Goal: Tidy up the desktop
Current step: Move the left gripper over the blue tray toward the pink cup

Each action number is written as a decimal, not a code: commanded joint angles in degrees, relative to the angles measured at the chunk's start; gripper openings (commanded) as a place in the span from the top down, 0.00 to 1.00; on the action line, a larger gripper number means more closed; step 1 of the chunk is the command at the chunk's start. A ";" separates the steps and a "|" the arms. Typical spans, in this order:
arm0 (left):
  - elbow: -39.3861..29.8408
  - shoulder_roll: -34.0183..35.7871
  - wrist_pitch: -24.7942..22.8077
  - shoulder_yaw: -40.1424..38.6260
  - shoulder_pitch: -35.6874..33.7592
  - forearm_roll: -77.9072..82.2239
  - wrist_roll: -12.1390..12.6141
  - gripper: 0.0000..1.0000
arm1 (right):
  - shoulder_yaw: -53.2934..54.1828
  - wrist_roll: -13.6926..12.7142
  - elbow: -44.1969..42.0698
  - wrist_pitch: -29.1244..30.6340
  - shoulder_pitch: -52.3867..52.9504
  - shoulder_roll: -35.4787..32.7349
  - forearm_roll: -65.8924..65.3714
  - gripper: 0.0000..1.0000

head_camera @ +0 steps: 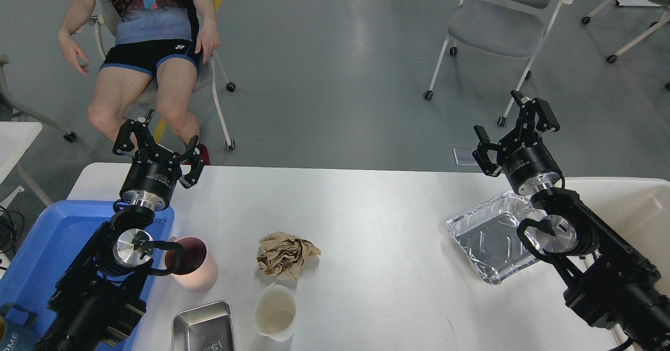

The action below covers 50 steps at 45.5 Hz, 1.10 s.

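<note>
Nothing is gripped yet, so the tidying looks barely begun: the left hand point(159, 147) hovers open above the blue plastic tray point(47, 241), beside a glossy pink cup point(191, 264); mid-way on the smooth white worktop point(366, 210) lie crumpled brown paper point(285, 255), a steel dish point(204, 330) and a white cup point(276, 317); the right hand point(510, 131), fingers spread, hangs over a crinkled foil tray point(492, 241), probably the next grasp

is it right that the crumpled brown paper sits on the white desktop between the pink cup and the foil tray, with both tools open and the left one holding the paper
Not quite. The head view shows the left tool open but holding nothing, raised near the far edge of the desktop. The crumpled brown paper does lie between the pink cup and the foil tray, and the right tool is open too.
</note>
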 commanded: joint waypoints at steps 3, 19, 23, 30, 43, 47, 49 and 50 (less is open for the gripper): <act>0.00 0.01 0.08 0.72 -0.16 0.00 -0.18 0.03 | -0.02 0.00 0.00 -0.01 0.16 0.13 0.00 0.00; -4.47 -1.22 5.88 2.12 0.10 -0.44 -0.09 0.03 | -0.02 0.00 0.00 -0.01 -0.01 0.22 0.00 0.00; -8.52 0.01 8.69 5.11 0.80 -0.26 0.17 0.03 | -0.02 0.00 -0.08 -0.01 -0.01 0.13 0.00 0.00; -13.97 6.77 11.33 11.61 3.17 0.09 6.74 0.03 | -0.02 0.00 -0.79 0.08 -0.10 -0.05 0.00 0.00; -27.85 33.30 11.25 29.97 4.58 -0.44 17.13 0.03 | -0.02 0.00 -0.87 0.17 -0.28 -0.05 0.00 0.00; -32.68 42.88 10.81 35.86 4.14 -0.44 17.22 0.03 | -0.11 0.00 -0.87 0.17 -0.36 -0.05 -0.09 0.00; -35.41 47.45 10.37 38.50 3.53 -0.35 17.22 0.03 | -0.28 0.00 -0.96 0.17 -0.36 -0.05 -0.09 0.00; -36.64 49.48 9.93 39.65 3.01 -0.26 17.22 0.03 | -0.28 0.00 -0.96 0.26 -0.36 -0.05 -0.09 0.00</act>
